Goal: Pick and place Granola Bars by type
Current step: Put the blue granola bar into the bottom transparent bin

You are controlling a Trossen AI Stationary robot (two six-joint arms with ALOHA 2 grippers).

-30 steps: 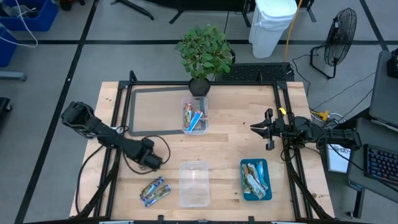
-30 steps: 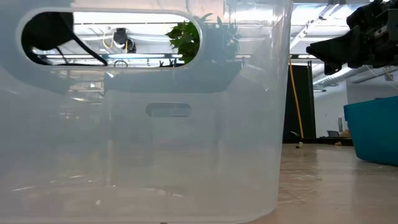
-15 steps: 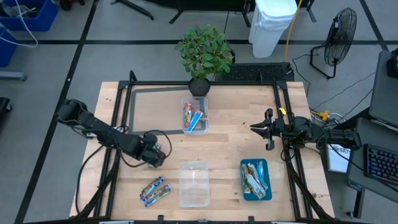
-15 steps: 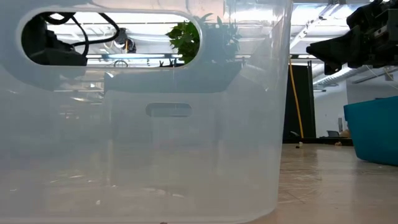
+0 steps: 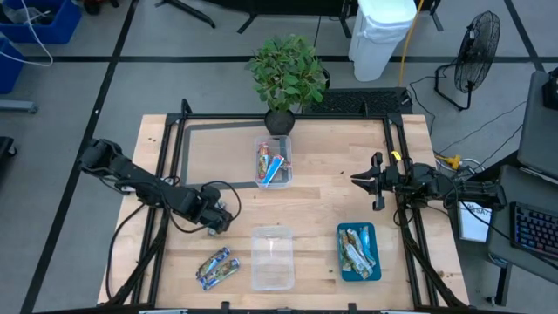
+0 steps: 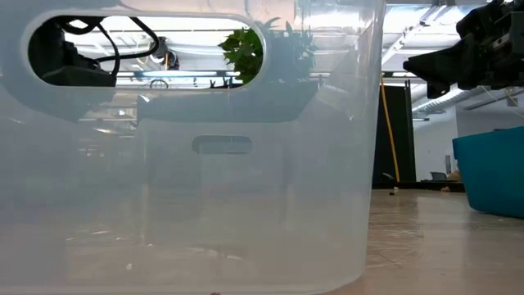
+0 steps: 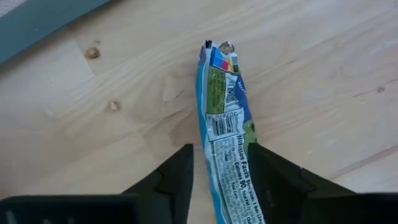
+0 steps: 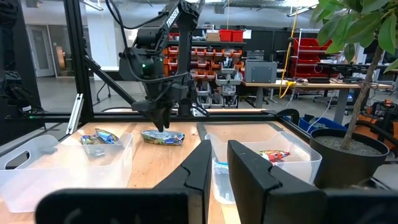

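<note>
The left hand (image 5: 220,223) hangs low over the wooden bench (image 5: 331,201), its dark fingers (image 7: 180,177) parted to either side of a slim blue-wrapped granola bar (image 7: 227,134) that lies flat on the boards between them, ungripped. The right hand (image 5: 360,180) waits above the bench, its fingers nearly closed with nothing between them.

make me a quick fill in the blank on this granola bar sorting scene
1. The bar between the left gripper fingers lies on the bare ____.
2. The near clear tub holds ____ bars.
3. Two loose bars lie on the ____ arm's side of that tub.
4. The teal tray sits nearest the ____ gripper.

Missing words: wood; no; left; right
</note>
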